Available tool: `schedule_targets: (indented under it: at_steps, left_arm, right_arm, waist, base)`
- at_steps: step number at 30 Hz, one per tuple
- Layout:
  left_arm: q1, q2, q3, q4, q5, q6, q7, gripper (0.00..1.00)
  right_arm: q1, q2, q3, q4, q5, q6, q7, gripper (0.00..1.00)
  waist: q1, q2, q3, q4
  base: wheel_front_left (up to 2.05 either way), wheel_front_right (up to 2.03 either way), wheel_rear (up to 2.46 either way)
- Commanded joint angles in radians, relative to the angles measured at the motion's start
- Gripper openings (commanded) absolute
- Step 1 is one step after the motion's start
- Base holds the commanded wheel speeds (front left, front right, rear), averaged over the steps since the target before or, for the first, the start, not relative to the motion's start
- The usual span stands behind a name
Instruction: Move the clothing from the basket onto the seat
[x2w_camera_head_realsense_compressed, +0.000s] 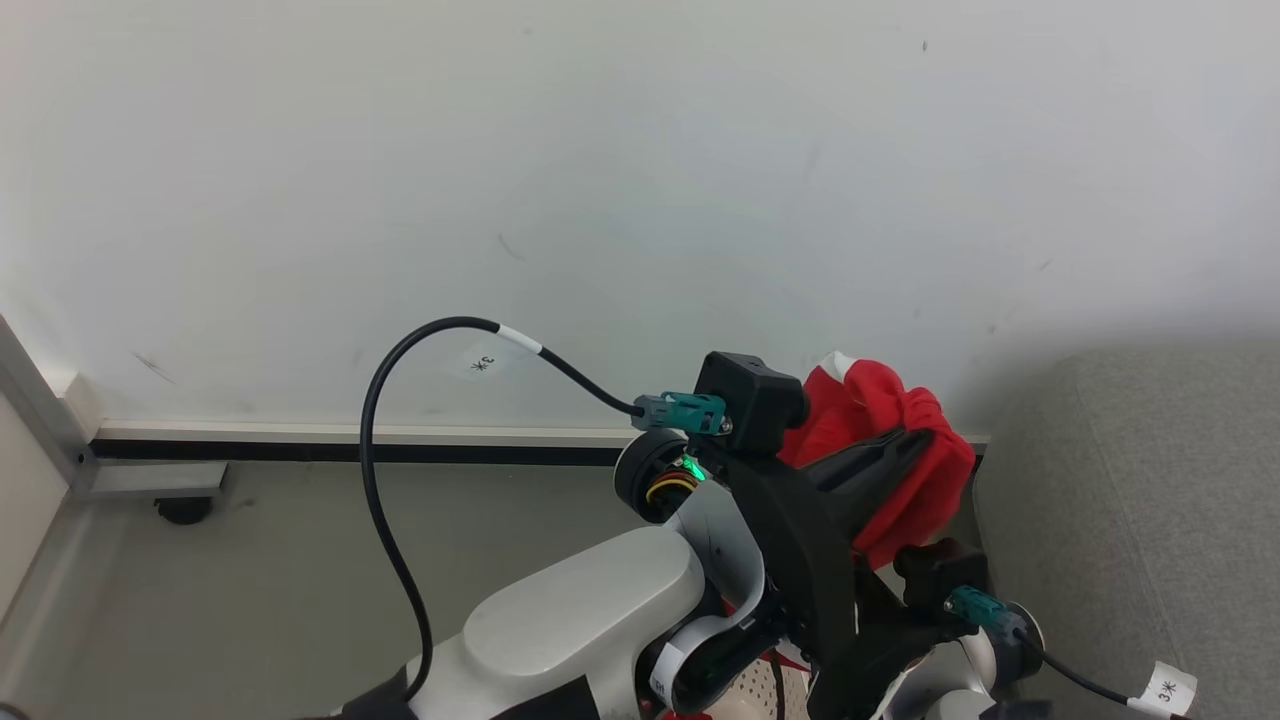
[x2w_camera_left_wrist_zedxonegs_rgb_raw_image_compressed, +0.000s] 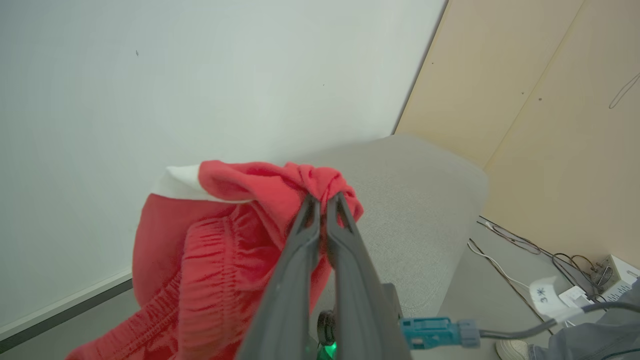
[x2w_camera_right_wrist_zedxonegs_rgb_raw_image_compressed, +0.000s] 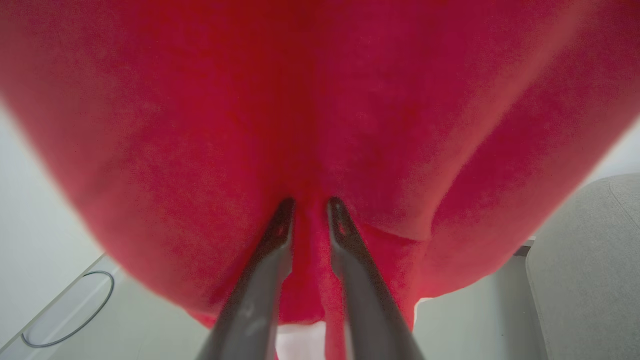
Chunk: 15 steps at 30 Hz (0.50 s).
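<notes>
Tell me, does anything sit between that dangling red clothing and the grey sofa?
No: the right wrist view shows a bare stretch of pale floor between the clothing and the sofa.

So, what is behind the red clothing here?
Behind the clothing are a white wall and the grey sofa. It hides part of both.

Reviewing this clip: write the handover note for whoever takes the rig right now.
Left gripper: shut on a bunched fold of the red clothing, which hangs in the air.
Right gripper: fingers slightly apart with cloth between them; a firm grip is not clear.
Sofa: just beyond the garment, on the robot's right.
Done: garment lifted.
Left: carry it over the sofa and release. The basket is mostly hidden below the arms, so check it for more.
</notes>
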Motion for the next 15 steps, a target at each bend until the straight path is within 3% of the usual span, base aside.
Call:
schedule_targets:
  at_steps: [1, 14, 15]
  left_arm:
    - [0.016, 0.006, -0.001, 0.010, -0.001, 0.003, 0.002, 0.00]
    - [0.030, 0.034, 0.012, 0.165, 0.037, 0.042, -0.058, 0.00]
    - [0.037, 0.033, 0.015, 0.185, 0.035, 0.042, -0.066, 0.07]
  right_arm:
    - [-0.011, -0.001, 0.007, 0.002, 0.010, 0.000, -0.010, 0.00]
    - [0.007, -0.001, 0.002, -0.017, 0.005, 0.000, -0.027, 0.00]
    - [0.011, -0.001, 0.003, -0.023, 0.007, 0.000, -0.026, 0.00]
  waist:
    - [0.0000, 0.0000, 0.002, -0.004]
    - [0.0000, 0.0000, 0.013, -0.035]
    - [0.0000, 0.0000, 0.014, -0.039]
  base:
    - [0.00, 0.00, 0.00]
    - [0.00, 0.00, 0.00]
    - [0.00, 0.00, 0.00]
